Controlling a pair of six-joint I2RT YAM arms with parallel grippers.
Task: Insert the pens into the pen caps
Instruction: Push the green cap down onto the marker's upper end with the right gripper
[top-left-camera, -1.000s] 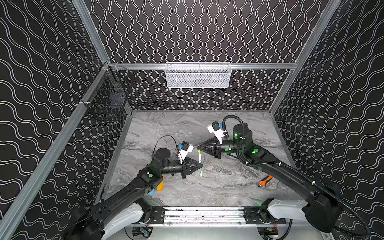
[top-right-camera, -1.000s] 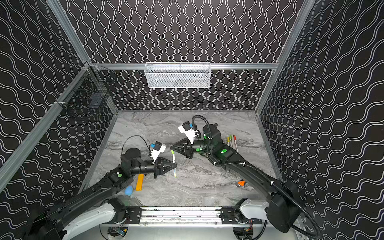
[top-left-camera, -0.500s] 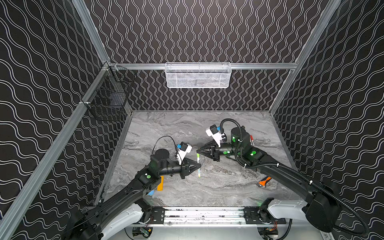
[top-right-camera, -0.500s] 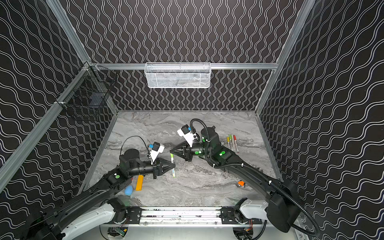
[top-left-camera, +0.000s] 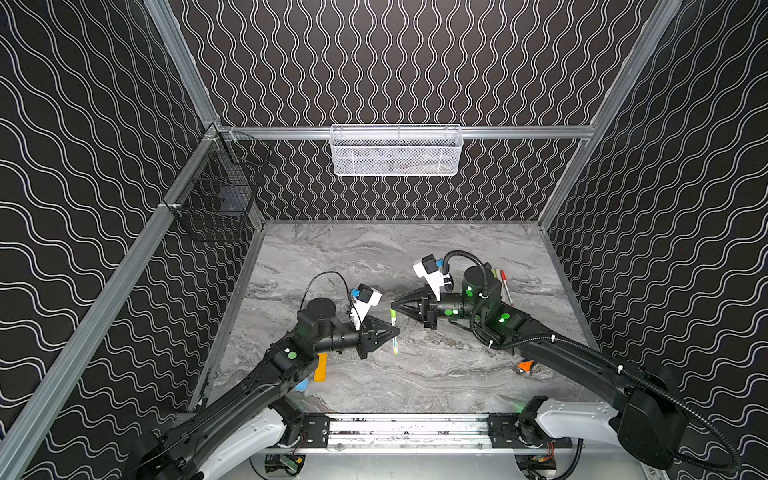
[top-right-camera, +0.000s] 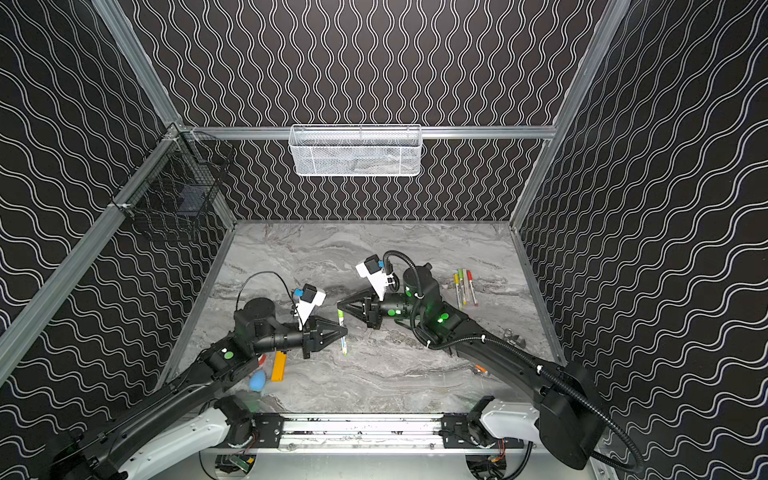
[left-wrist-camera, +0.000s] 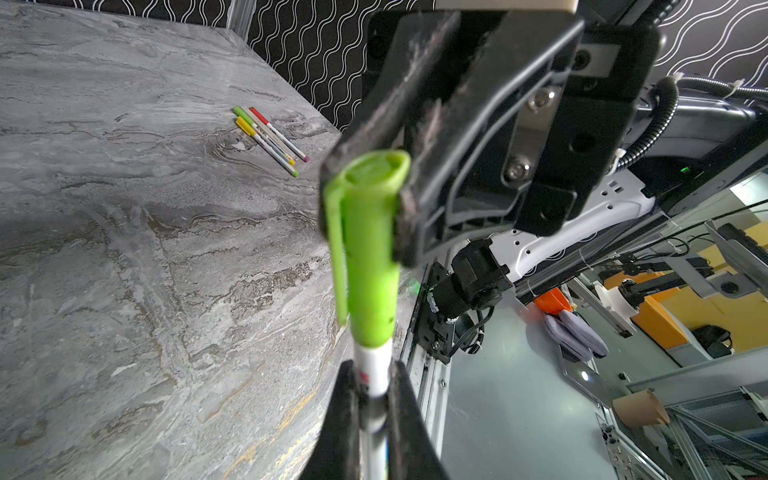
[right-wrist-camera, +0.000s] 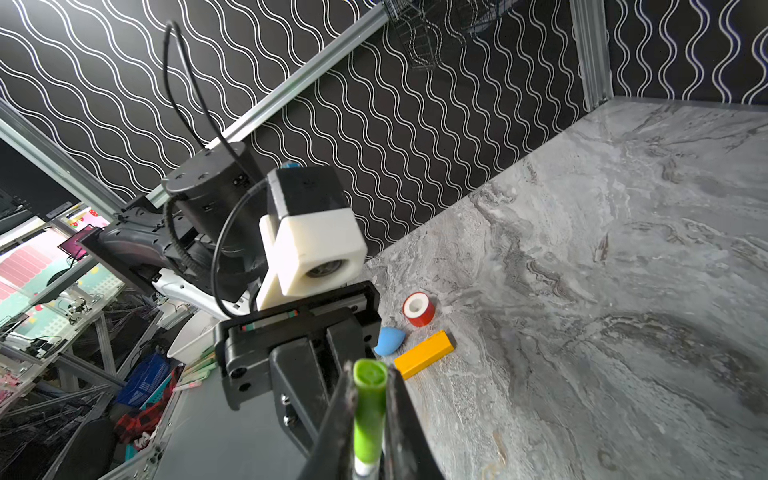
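My left fingers are clenched on the white pen barrel, bracing it over the middle of the bench. My right fingers pinch the green cap at its 12 o'clock end, opposed so I can press the two together. Three capped pens lie toward 2 o'clock.

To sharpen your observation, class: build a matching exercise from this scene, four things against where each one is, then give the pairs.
1 green cap
2 white pen barrel
3 three capped pens
4 yellow block

A beside the blue sponge
B in the left end effector
C in the right end effector
D laid parallel on the table's right side

Pairs: 1-C, 2-B, 3-D, 4-A
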